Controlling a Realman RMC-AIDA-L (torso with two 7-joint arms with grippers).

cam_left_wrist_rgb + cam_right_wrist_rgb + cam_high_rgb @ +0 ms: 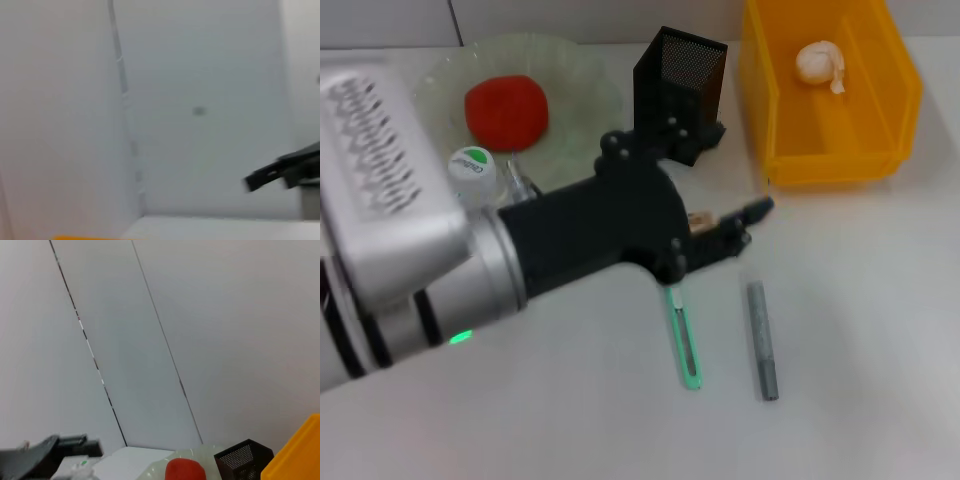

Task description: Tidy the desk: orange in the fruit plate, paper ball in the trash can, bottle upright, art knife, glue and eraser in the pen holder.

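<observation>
Head view: the left gripper (725, 228) hangs above the desk (860, 330), fingers opening and empty over the small tan eraser (699, 222), near the pen holder (680, 92). It looks light, firm and easily dropped, best held across its flat sides

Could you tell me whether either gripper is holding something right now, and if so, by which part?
The left gripper holds nothing. The right gripper is out of view.

desk (880, 330) — art knife (685, 345) | glue (762, 340) | trash can (820, 160) | pen holder (678, 90)
</observation>
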